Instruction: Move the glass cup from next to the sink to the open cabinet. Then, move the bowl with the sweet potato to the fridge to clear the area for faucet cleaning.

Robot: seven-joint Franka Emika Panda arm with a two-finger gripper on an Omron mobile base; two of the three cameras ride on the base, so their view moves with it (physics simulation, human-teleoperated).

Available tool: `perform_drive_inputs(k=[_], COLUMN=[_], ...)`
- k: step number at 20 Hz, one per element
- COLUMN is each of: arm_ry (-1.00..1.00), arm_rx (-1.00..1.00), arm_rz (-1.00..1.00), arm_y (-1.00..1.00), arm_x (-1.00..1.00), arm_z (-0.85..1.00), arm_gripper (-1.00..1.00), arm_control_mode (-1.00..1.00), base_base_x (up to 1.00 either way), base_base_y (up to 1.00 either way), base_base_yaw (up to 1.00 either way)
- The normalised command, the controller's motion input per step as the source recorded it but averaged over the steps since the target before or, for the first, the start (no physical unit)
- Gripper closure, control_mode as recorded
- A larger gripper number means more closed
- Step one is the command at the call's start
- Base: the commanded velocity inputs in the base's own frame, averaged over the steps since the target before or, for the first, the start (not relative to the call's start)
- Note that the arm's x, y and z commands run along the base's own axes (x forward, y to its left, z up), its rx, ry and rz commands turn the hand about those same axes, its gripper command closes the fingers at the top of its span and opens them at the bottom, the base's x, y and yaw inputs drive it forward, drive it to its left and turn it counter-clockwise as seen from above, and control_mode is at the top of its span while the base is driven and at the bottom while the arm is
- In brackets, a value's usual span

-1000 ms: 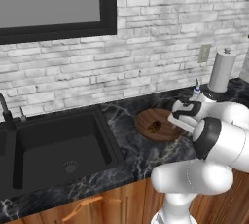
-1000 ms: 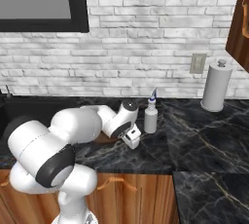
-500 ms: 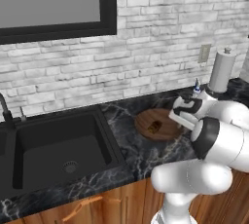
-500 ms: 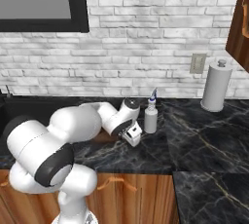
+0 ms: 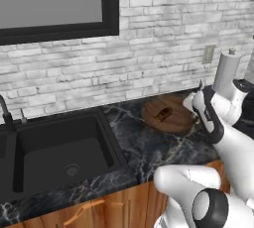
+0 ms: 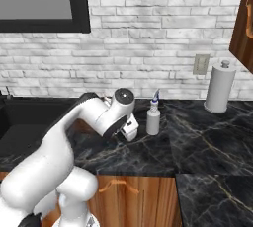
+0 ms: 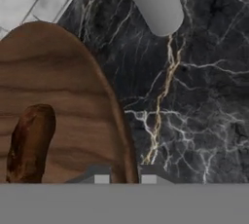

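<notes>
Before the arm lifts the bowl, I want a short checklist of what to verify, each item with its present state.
1. Gripper shut on the rim of the bowl, one finger on each side: ok.
2. Sweet potato lies inside the bowl: ok.
3. Grip is firm enough for lifting: cannot tell.
4. Grey bottle stands apart from the bowl: ok.
5. Paper towel roll is clear of the arm: ok.
6. Path to the fridge is free: cannot tell.

1. Domestic kitchen, rendered.
2. Black sink [image 5: 59, 155] set into dark marble countertop [image 6: 197, 137]; faucet [image 5: 6, 115] at its edge.
3. White brick backsplash [image 5: 149, 58], wall outlet [image 6: 201, 64], paper towel roll [image 6: 220, 88].
4. Wooden lower cabinets [image 6: 133, 196] with curved handles.
</notes>
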Motion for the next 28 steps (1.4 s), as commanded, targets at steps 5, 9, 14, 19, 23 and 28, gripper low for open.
perform_drive_inputs(k=[5, 9, 14, 19, 23, 28], arm_ry=[-0.08, 0.11, 0.15, -0.11, -0.04, 0.03], arm_rx=[0.0, 0.0, 0.1, 0.22, 0.03, 0.0], arm_rz=[0.0, 0.05, 0.07, 0.01, 0.0, 0.06], arm_y=[0.86, 0.89, 0.29, 0.17, 0.01, 0.21], arm_x=[-1.0, -1.0, -0.66, -0.4, 0.0, -0.09], arm_z=[1.0, 1.0, 0.36, 0.18, 0.0, -0.06], arm_gripper=[1.0, 1.0, 1.0, 1.0, 1.0, 1.0], arm_control_mode=[-1.0, -1.0, -1.0, -1.0, -1.0, 1.0], base_base_x=[0.0, 0.0, 0.0, 0.0, 0.0, -0.31], base_base_y=[0.0, 0.0, 0.0, 0.0, 0.0, 0.23], base_base_yaw=[0.0, 0.0, 0.0, 0.0, 0.0, 0.17])
